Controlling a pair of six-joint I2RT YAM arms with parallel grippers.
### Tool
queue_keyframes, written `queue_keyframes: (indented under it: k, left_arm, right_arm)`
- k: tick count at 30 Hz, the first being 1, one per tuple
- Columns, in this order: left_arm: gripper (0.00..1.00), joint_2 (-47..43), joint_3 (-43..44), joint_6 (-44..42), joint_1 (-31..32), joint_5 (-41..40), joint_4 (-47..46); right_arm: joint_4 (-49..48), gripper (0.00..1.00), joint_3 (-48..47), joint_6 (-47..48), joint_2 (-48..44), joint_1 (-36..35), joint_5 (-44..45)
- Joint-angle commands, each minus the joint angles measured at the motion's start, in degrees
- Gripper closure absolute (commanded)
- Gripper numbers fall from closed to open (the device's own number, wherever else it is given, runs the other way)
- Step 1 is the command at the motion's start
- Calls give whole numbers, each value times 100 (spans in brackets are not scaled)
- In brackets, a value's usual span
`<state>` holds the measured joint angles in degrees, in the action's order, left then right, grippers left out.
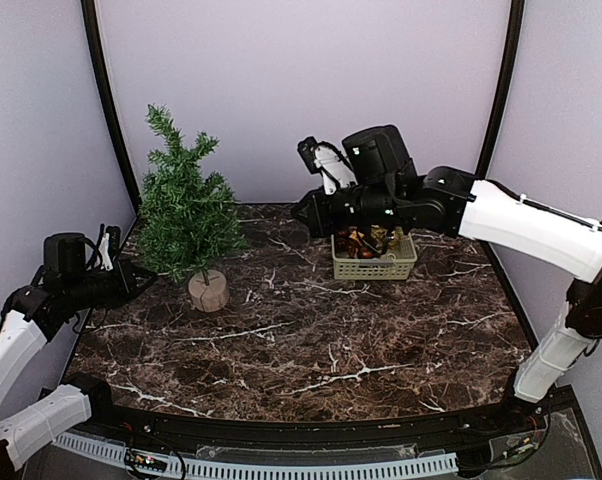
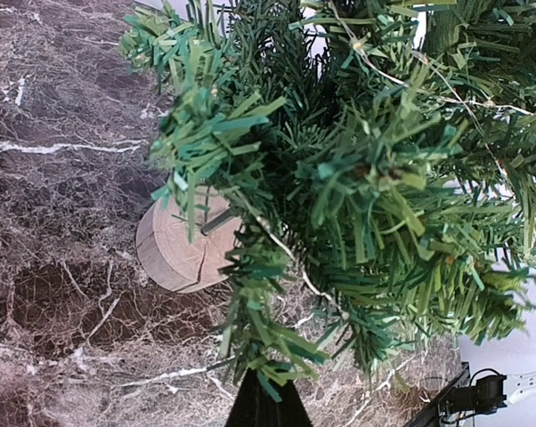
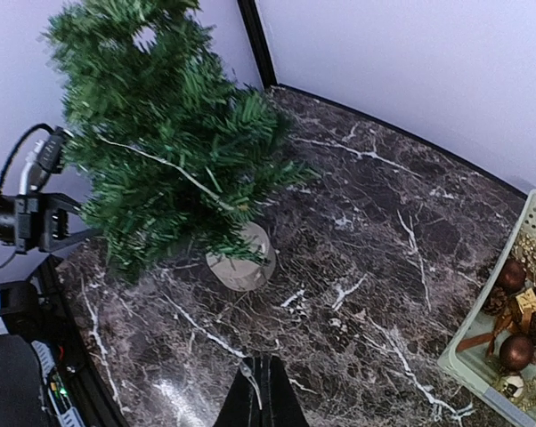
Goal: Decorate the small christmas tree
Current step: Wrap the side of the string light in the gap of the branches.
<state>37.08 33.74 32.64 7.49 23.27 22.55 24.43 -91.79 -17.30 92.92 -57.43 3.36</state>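
Left wrist: tree (image 2: 357, 178) crowds my view, overlapping the closed left gripper (image 2: 266, 396); I can't tell whether it grips anything. Tree stands left-rear on table (image 1: 311, 340). Right gripper (image 3: 261, 387) closed, mostly cropped.

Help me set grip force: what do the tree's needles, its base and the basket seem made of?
The small christmas tree: needles look like matte plastic, flat cut strips. Its base: probably wood, tan, matte, with grain and a crack. The basket: likely moulded plastic, pale, lattice walls.
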Motion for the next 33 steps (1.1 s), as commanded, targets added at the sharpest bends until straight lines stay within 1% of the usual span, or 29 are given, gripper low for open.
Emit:
queue_keyframes:
  k: [1,6,10,14,17,20,25,31,33]
  left_arm:
    - [100,1,72,-81,-28,-61,-50]
    - [100,-2,127,-115,-28,-153,27]
    - [100,10,150,-154,-28,-183,57]
    - [100,50,182,-217,-26,-232,96]
    - [100,89,220,-302,-27,-313,137]
    - [100,124,264,-412,-28,-373,161]
    - [100,293,321,-701,-34,-573,111]
    - [100,648,507,-1171,-43,-835,-71]
    - [100,836,615,-1349,-62,-871,-192]
  right_arm:
    - [-606,100,125,-167,-510,-125,-194]
    - [-747,100,410,-144,-635,-271,-311]
    - [-835,100,802,-341,-522,-291,-305]
    - [-844,100,1047,-440,-314,-290,-30]
    - [-849,100,996,-404,-118,-249,171]
    - [-971,100,904,-369,86,-129,183]
    - [-1181,100,596,-226,489,85,-13]
    - [-1138,100,119,4,1005,115,-307]
    - [-1144,100,60,14,1080,118,-551]
